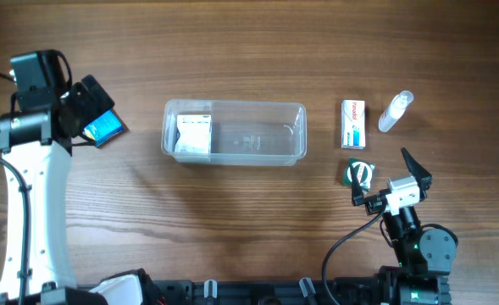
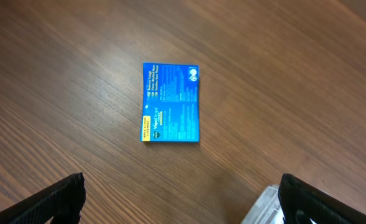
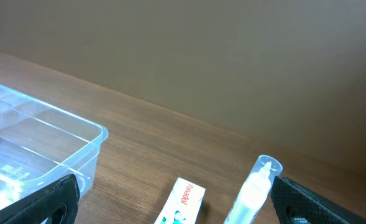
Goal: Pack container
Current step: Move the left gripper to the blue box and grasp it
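Container, a clear tub with rounded corners, sits long side left to right in the middle of the wood tabletop. Its left end holds a white box; the remainder of its floor is bare. In the right wrist view its corner shows at left.

Left gripper hangs at the far left of the scene, well apart from the container. From its own camera, the left gripper stands with jaws wide, one dark finger in each lower corner, gripping nothing. A blue box lies flat on the tabletop below it, touched by neither finger.

Right gripper is at the near right, jaws also spread wide and empty, as its own view shows.

Right of the container lies a white carton with red lettering, and just right of that a small clear bottle stands upright. Nearer, a small dark green and white item sits just beside the right gripper's left finger; they do not touch.
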